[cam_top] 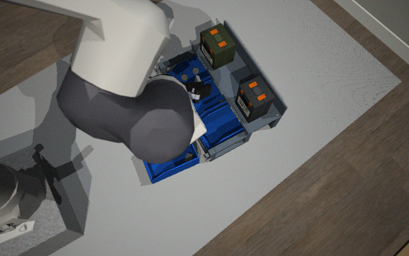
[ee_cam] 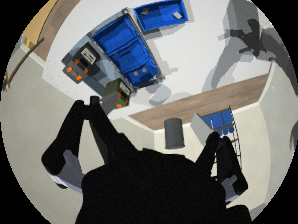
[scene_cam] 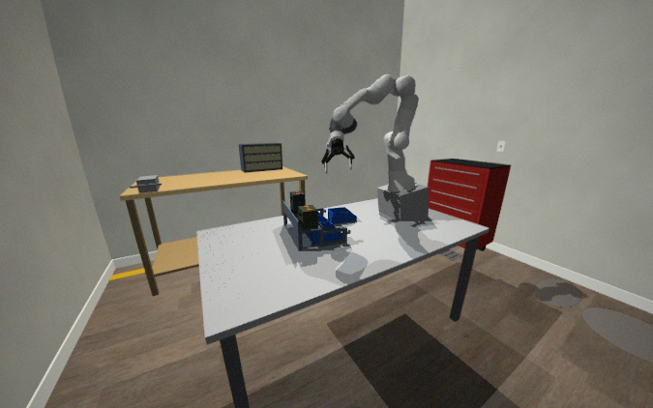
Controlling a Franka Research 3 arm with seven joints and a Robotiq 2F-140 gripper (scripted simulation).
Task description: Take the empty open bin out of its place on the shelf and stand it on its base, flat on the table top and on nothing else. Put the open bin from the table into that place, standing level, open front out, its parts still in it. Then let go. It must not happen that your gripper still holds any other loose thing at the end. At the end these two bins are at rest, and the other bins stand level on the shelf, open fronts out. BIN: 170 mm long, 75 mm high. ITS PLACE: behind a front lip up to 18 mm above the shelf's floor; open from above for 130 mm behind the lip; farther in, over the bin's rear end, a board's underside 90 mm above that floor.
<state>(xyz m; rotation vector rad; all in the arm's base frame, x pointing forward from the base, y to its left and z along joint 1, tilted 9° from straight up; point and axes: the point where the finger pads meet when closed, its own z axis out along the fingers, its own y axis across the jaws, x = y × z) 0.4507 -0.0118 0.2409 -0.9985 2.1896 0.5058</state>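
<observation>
Robot's upper arm links (cam_top: 121,54) (scene_cam: 379,89): off-white/pale grey, smooth, rounded w/ some angular facets. Dark-grey bulbous wrist housing (cam_top: 126,117) (scene_cam: 344,125), approx. cylindrical end, pale trim nr the edge. Black two-finger gripper (scene_cam: 339,164) (ee_cam: 156,109): angular jointed linkages, lt-grey/lavender patches on fingers, pale tips. Fine markings too small to read.

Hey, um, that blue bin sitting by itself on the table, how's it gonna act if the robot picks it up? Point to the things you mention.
The lone blue bin (cam_top: 170,171) (scene_cam: 341,215) (ee_cam: 160,15) looks rigid, with straight, crisp walls, so it probably won't flex much. The small parts (ee_cam: 177,15) inside look loose and may slide if it tilts. Low and broad-based, it seems unlikely to tip when nudged.
</observation>
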